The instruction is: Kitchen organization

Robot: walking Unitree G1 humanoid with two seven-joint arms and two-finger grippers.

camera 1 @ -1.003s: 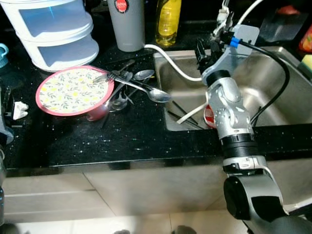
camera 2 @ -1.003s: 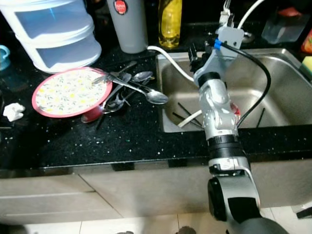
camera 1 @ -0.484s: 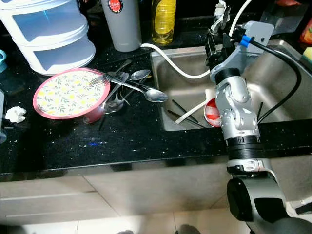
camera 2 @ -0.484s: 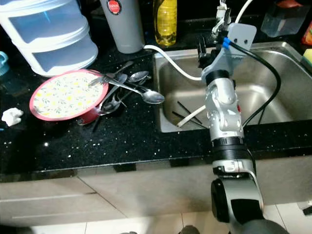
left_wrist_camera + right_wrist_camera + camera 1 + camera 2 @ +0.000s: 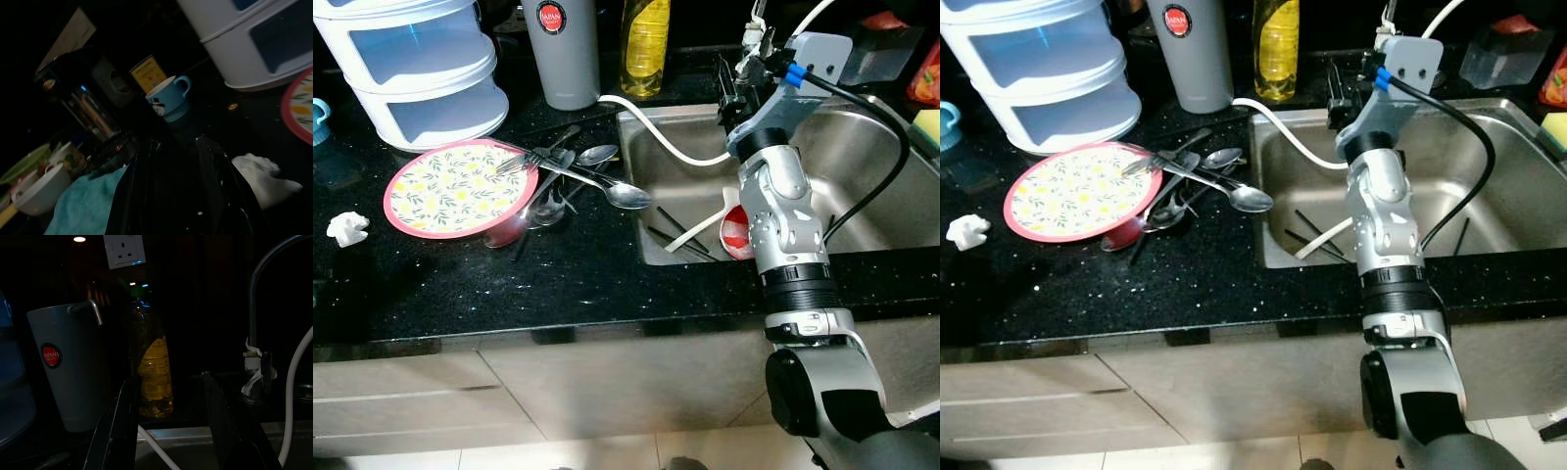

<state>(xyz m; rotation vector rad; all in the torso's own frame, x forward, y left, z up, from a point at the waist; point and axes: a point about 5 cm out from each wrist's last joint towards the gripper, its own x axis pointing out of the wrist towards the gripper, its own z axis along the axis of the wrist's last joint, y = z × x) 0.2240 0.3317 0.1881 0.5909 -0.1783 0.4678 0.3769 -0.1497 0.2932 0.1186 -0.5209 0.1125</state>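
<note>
My right gripper [image 5: 730, 82] hangs open over the back left part of the steel sink [image 5: 862, 127], with nothing between its fingers. In the right wrist view its black fingers [image 5: 122, 431] frame a yellow bottle [image 5: 155, 377] and a grey cup [image 5: 68, 367] further off. A floral plate with a pink rim [image 5: 460, 186] rests on a red bowl [image 5: 507, 232] on the black counter. Several spoons and forks [image 5: 579, 172] lie piled against it. In the sink are black chopsticks [image 5: 677, 238], a white spoon [image 5: 697, 230] and a red-and-white bowl [image 5: 736, 233]. My left gripper [image 5: 173, 144] is open, low at the counter's left end.
A white stacked container [image 5: 421, 69] stands at the back left. A white hose [image 5: 656, 125] crosses the sink's corner. A crumpled tissue [image 5: 347, 227] and a blue mug [image 5: 168, 98] sit at the far left. A yellow sponge [image 5: 928, 122] lies at the sink's right.
The view has wobbled a little. My right gripper has edged slightly toward the sink's back rim, still open. The plate and cutlery have stayed put.
</note>
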